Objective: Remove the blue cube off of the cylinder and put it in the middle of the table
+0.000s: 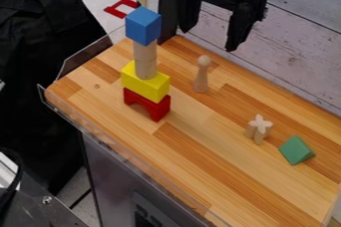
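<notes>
Clearly, none of the task is done: the blue cube sits on top of the upright wooden cylinder, the highest piece of a tower near the far left corner of the desk. Under the cylinder come a yellow block and, at the base, a red arch. The gripper hangs at the top of the view, to the right of the cube and apart from it, its jaws spread wide with nothing between them. Left to do, then, is all of it: get over the cube, close on it, lift it off and lower it to the middle of the desk.

As for the rest, a wooden peg doll stands just beside the tower, towards the wall. Further right are a cross-shaped wooden piece and, near it, a green triangular prism. These three look low enough to pass over, though the peg doll could be knocked if the cube were carried low. The likelier trouble is the tower itself; a sideways nudge might topple it, so a straight lift seems wisest.
</notes>
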Available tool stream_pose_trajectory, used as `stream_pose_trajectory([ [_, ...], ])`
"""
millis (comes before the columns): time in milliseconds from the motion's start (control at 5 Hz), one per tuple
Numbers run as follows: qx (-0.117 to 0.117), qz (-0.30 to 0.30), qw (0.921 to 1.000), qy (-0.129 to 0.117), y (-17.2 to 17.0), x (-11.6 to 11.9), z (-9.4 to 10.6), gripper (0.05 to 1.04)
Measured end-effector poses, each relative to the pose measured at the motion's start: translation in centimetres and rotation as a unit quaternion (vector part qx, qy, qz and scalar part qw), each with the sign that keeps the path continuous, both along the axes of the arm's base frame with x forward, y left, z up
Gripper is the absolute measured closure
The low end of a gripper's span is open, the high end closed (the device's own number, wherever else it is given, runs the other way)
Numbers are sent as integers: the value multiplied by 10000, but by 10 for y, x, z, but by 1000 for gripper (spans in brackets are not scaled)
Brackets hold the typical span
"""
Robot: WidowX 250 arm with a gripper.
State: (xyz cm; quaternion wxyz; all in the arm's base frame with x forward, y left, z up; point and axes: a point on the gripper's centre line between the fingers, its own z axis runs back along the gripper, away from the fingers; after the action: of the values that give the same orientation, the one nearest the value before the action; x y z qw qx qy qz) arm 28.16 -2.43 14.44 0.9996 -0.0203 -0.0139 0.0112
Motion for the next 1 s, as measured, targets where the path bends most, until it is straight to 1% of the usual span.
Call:
stream_pose_trajectory([
  [200,3,-6,9999,161,0,-1,-9,84],
  [400,-230,-391,9989,91,-1,5,-5,84],
  [600,-301,-459,9984,-109,6,13,4,84],
  [800,-336,-482,9978,-318,15,13,16,83],
  [1000,-367,-343,9968,-629,31,10,32,84],
])
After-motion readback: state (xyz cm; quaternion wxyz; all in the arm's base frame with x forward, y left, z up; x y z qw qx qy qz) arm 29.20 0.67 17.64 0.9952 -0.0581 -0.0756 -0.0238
